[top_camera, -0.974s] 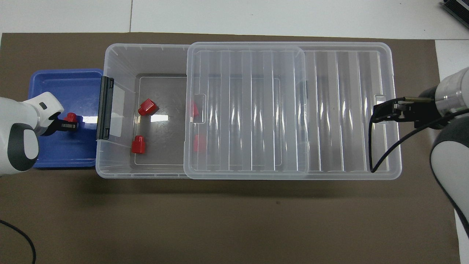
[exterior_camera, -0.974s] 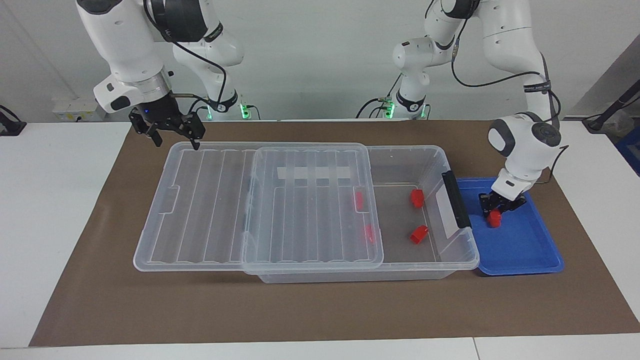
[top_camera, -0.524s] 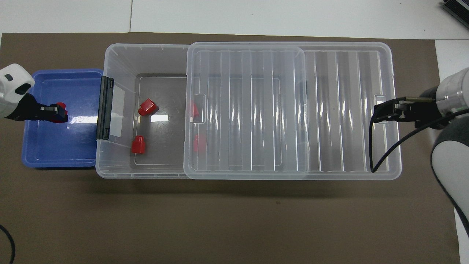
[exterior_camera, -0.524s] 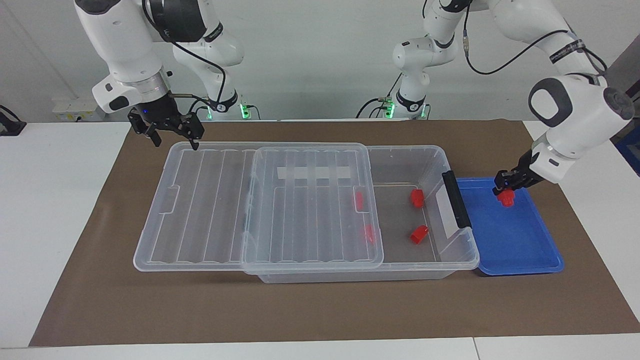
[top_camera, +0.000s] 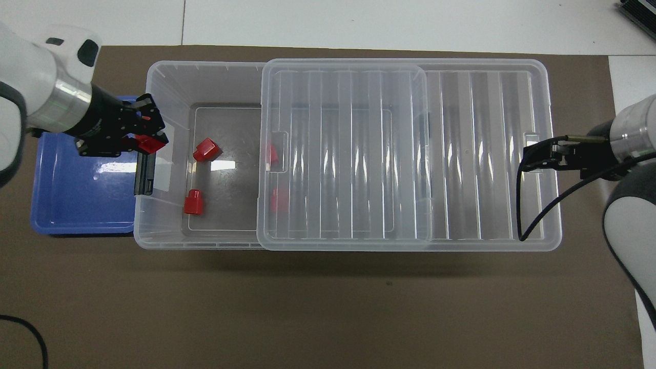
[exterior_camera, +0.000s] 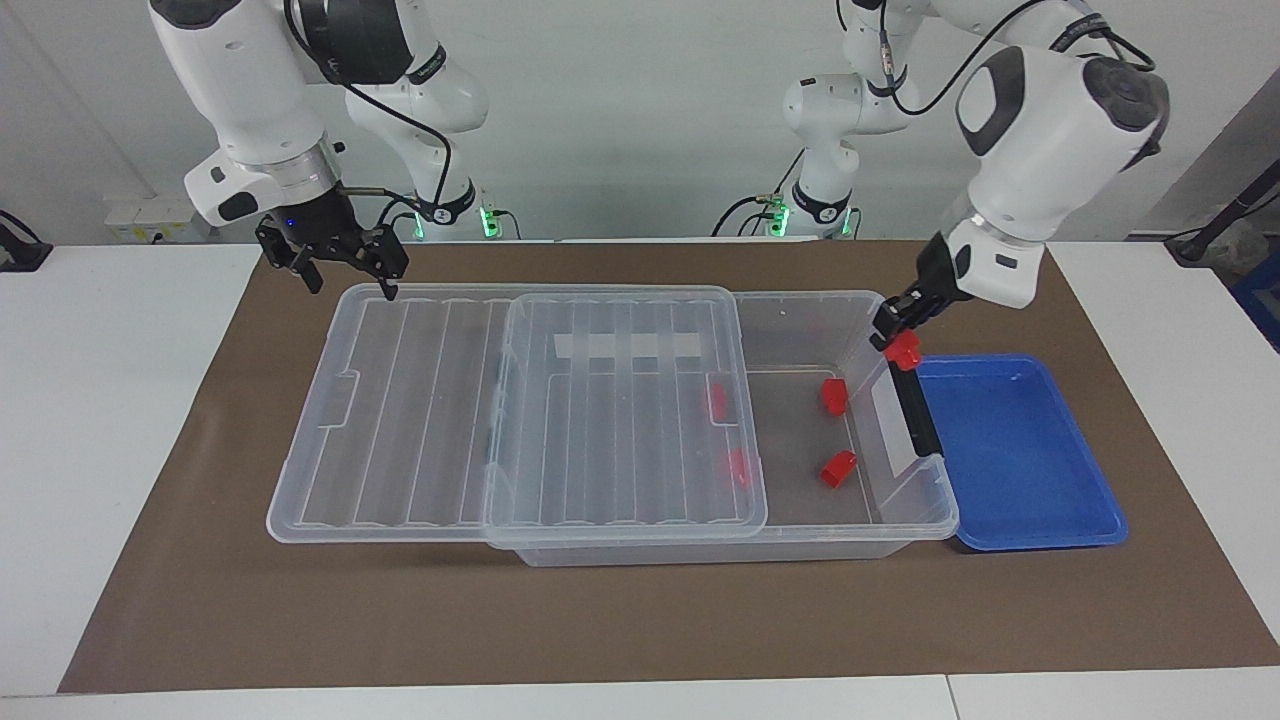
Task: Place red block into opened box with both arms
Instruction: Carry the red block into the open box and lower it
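Observation:
My left gripper (exterior_camera: 899, 338) (top_camera: 147, 140) is shut on a red block (exterior_camera: 907, 351) (top_camera: 149, 145) and holds it in the air over the box's end wall with the black handle (exterior_camera: 916, 408) (top_camera: 144, 177). The clear box (exterior_camera: 905, 525) (top_camera: 164, 82) stands open at the left arm's end, its ribbed lid (exterior_camera: 400, 400) (top_camera: 461, 154) slid toward the right arm's end. Two red blocks (exterior_camera: 833, 395) (top_camera: 206, 149) lie on the uncovered floor, and two more (exterior_camera: 738, 467) (top_camera: 278, 200) show through the lid. My right gripper (exterior_camera: 352, 272) (top_camera: 530, 159) stands open at the lid's end rim.
A shallow blue tray (exterior_camera: 1020, 450) (top_camera: 82, 195) with nothing in it lies against the box at the left arm's end. Everything rests on a brown mat (exterior_camera: 640, 620) on the white table. A black cable (top_camera: 533, 215) hangs from the right arm over the lid.
My left gripper has lifted the red block out of the blue tray and carried it up toward the box's handle end. The right arm has stayed put.

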`<state>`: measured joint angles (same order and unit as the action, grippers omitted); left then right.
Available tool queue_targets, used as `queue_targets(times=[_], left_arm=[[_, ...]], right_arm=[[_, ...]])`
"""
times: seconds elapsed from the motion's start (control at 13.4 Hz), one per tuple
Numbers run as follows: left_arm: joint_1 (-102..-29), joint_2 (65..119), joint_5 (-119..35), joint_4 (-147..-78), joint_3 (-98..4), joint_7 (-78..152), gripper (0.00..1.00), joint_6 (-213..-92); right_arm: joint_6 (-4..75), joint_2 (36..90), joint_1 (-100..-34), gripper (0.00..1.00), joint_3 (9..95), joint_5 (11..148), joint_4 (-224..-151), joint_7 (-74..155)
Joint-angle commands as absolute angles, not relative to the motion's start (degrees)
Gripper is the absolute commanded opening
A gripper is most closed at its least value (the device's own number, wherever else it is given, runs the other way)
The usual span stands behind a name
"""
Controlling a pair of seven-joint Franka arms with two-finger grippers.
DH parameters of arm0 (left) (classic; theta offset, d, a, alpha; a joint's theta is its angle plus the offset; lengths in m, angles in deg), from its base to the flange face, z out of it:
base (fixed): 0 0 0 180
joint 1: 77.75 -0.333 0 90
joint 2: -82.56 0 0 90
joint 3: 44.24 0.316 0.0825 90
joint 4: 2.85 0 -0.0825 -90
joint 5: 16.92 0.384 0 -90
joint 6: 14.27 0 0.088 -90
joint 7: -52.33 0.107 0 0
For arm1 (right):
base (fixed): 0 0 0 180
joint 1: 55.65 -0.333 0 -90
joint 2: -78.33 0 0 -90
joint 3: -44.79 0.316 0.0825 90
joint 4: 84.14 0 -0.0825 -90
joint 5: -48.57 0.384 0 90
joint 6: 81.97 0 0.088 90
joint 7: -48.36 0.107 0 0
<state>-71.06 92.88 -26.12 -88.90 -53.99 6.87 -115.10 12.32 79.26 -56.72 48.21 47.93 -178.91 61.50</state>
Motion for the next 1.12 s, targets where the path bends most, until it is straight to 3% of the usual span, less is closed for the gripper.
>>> queue_targets(times=[0.0, 0.15, 0.6, 0.9, 1.05], left_arm=[[-65.82, 88.47, -26.06, -101.67, -53.12, -0.14, 0.0, -130.49], [-64.32, 87.84, -19.85, -109.25, -53.29, 2.04, 0.0, -139.48], [-65.36, 91.69, -14.9, -110.77, -53.21, 14.98, 0.0, -142.84], [-64.75, 92.85, -14.63, -121.91, -53.21, 18.67, 0.0, -154.34], [-64.75, 92.85, -14.63, -124.31, -53.21, 19.63, 0.0, -155.69]], right_arm=[[11.81, 78.68, -56.0, 1.0, 48.48, 49.1, -178.01, 61.46], [11.89, 78.68, -56.0, 1.0, 48.48, 49.1, -178.01, 61.46], [11.81, 78.77, -56.0, 1.0, 48.48, 49.1, -178.01, 61.46], [11.81, 78.77, -56.0, 1.0, 48.48, 49.1, -178.01, 61.46], [11.81, 78.68, -56.0, 1.0, 48.48, 49.1, -178.01, 61.37]])
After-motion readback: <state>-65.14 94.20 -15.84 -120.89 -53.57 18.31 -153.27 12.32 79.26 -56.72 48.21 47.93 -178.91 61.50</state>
